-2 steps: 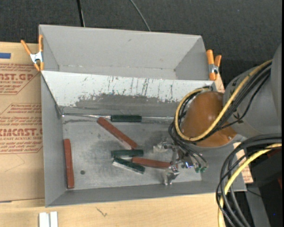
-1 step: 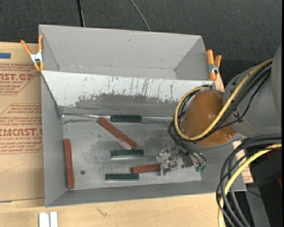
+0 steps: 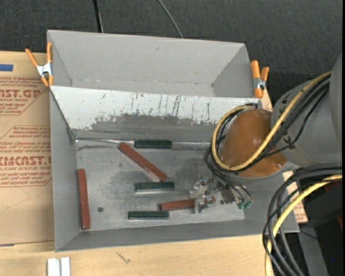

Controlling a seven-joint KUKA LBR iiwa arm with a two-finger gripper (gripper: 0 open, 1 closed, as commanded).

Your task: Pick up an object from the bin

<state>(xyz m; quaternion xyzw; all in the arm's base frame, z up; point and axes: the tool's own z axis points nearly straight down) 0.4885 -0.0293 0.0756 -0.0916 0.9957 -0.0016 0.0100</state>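
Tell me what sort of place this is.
Probably a robotics lab's grasping test cell: a grey metal bin holds red-brown sticks and dark green sticks, with a robot's cable-draped end effector down inside.

The KUKA robot's grey, rounded arm segment (image 3: pixel 313 117) carries a glossy orange-brown dome-shaped cover (image 3: pixel 247 142) at its wrist. A bundle of yellow and black cables (image 3: pixel 217 132) loops round the cover's edge. More yellow and black cable loops (image 3: pixel 269 226) curve across the robot's dark lower part. Under the cover sits the small silvery metal gripper (image 3: pixel 206 199), cluttered with fine parts and marked by a small green spot on one side.
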